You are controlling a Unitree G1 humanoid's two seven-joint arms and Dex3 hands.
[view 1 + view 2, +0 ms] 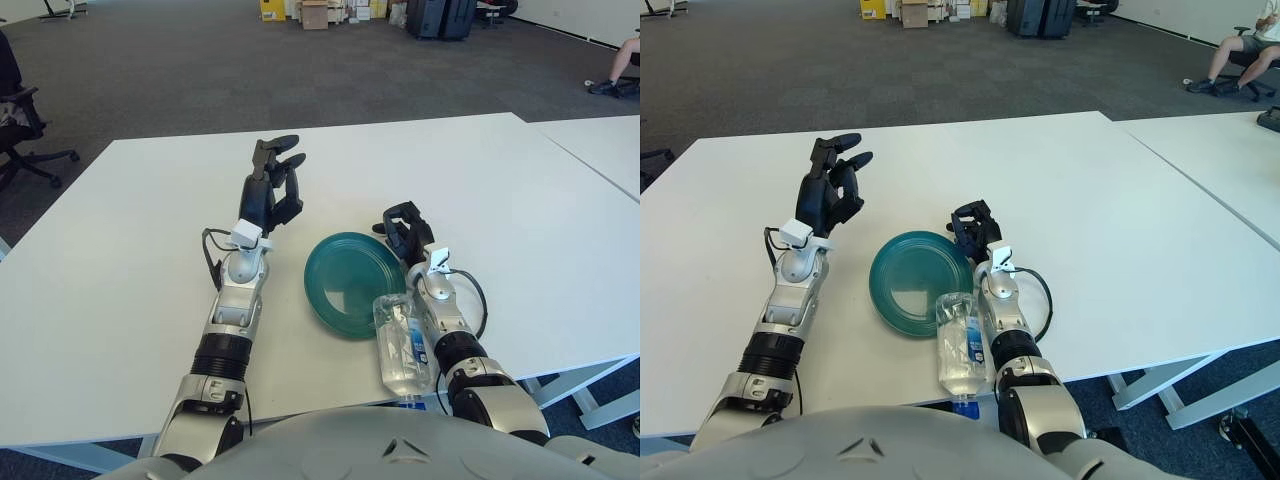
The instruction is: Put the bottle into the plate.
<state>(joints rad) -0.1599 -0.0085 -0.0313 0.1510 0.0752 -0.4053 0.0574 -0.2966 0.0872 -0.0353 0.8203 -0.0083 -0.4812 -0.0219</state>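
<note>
A teal plate [345, 280] lies on the white table [130, 250] in front of me. A clear plastic bottle [402, 345] with a blue cap lies on its side at the table's near edge, its base overlapping the plate's near right rim, cap toward me. My right hand [403, 228] shows just right of the plate's far rim, fingers curled, holding nothing; its forearm runs beside the bottle. My left hand [276, 170] shows to the left of and beyond the plate, fingers spread and empty.
A second white table [600, 150] adjoins at the right. Office chairs [20, 120], boxes [315, 14] and a seated person [1240, 55] stand far back on the carpet.
</note>
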